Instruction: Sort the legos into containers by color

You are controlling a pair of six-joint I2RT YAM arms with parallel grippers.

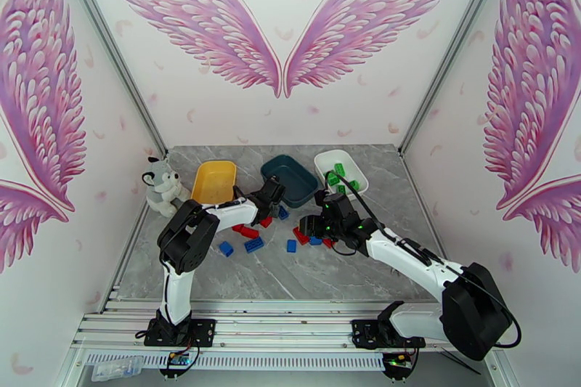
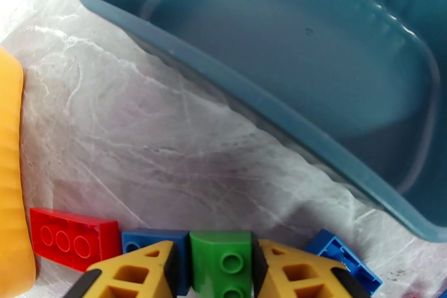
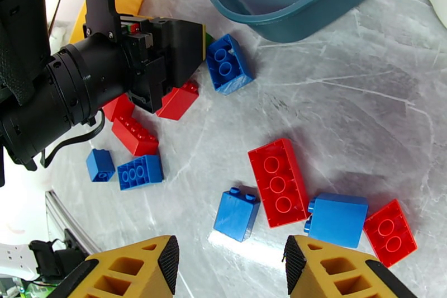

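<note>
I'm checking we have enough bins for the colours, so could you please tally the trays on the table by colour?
Yellow tray: 1
Dark teal tray: 1
White tray: 1
Total: 3 trays

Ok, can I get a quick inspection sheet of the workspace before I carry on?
Surface: grey marble table, red legos and blue legos loose mid-table.
Job's things: white tray holds green legos; teal tray empty; yellow tray looks empty.
Clutter: plush husky beside the yellow tray.
Grippers: left gripper closed on a green lego; right gripper open, above loose legos.
Cables: black cable looped along the left arm.
Surroundings: walls painted with pink wings.
</note>
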